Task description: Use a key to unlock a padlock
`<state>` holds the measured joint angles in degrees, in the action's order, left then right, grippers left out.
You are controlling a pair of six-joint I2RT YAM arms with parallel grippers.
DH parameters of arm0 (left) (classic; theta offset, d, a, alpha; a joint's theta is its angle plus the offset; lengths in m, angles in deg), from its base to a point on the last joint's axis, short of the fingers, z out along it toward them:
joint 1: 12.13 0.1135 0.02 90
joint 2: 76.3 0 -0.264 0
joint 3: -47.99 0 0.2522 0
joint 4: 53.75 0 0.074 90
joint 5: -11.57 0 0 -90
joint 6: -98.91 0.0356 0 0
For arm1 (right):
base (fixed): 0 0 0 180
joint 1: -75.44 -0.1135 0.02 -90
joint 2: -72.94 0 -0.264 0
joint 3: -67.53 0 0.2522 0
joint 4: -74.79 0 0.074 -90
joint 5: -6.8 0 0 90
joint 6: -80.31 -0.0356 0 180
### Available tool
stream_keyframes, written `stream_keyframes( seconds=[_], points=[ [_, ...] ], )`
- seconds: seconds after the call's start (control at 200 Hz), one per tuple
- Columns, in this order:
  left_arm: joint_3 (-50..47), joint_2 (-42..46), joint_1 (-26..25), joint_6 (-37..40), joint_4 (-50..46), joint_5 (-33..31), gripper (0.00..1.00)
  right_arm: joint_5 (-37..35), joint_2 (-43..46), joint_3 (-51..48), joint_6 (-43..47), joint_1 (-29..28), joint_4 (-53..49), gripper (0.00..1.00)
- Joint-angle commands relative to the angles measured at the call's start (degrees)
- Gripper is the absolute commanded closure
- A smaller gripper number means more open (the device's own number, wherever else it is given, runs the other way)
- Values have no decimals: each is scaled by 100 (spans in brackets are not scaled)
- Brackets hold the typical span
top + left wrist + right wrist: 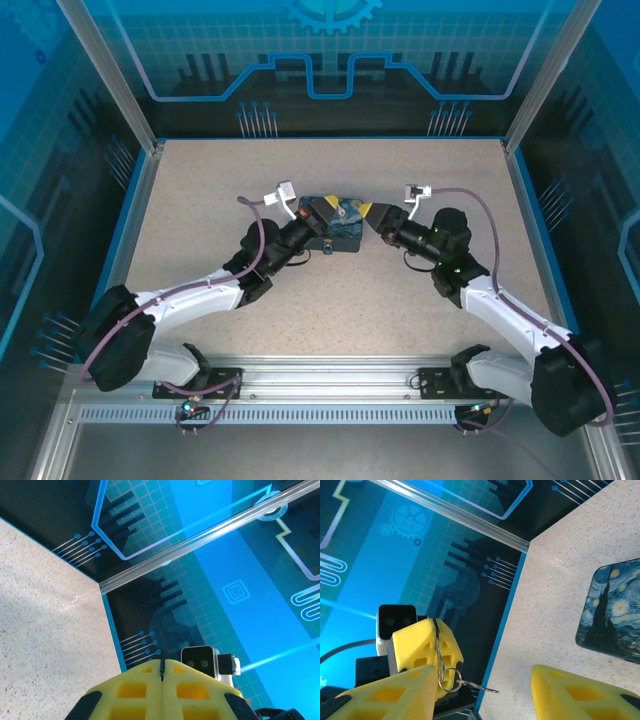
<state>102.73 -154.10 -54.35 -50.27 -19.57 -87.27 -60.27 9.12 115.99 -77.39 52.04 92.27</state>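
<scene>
Right wrist view. The right gripper (485, 674) is seen with its jaws spread wide, one yellow finger at lower left of the frame and the other at lower right, nothing between them being gripped.

The left gripper (423, 650) is seen at left of centre, jaws pressed together. A thin wire is seen along their seam, running down to a small key ring (448, 678) at the fingertips. The wire is judged to be pinched there, the ring hanging free.

The key (479, 686) hangs off that ring. Its long axis lies nearly level in the frame, with the tip directed right and slightly down, toward the right gripper's lower-right finger. It thus lies inside the open gap, along the closing line rather than across it.

Left wrist view. The left fingers (140, 690) are confirmed closed, the seam tight.

Top view. Both grippers are found at mid frame, either side of the printed box (340, 232). A small object just below the box's near edge may be the padlock (328, 247), but it is too small to confirm.

Judgement: the right gripper is the nearer free one. A flat pinch on the key would need the wrist turned or the key re-presented.
</scene>
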Motion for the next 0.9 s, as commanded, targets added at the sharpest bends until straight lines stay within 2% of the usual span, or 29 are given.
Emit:
stream_keyframes(
  seconds=[0.0, 0.145, 0.375, 0.895],
  points=[
    [-54, -52, -112, -40, 337, -486, 100, -722, -209, -41, -494, -262, 876, 48],
    [-76, -52, -211, -107, 310, -935, 100, -910, -534, -3, -695, -427, 1373, 50],
    [-151, -33, -304, -285, 265, -1463, 100, -1045, -804, 121, -769, -628, 1624, 52],
    [-146, -184, -340, -370, 411, -1638, 100, -1083, -1191, 340, -831, -959, 1950, 56]
  ],
)
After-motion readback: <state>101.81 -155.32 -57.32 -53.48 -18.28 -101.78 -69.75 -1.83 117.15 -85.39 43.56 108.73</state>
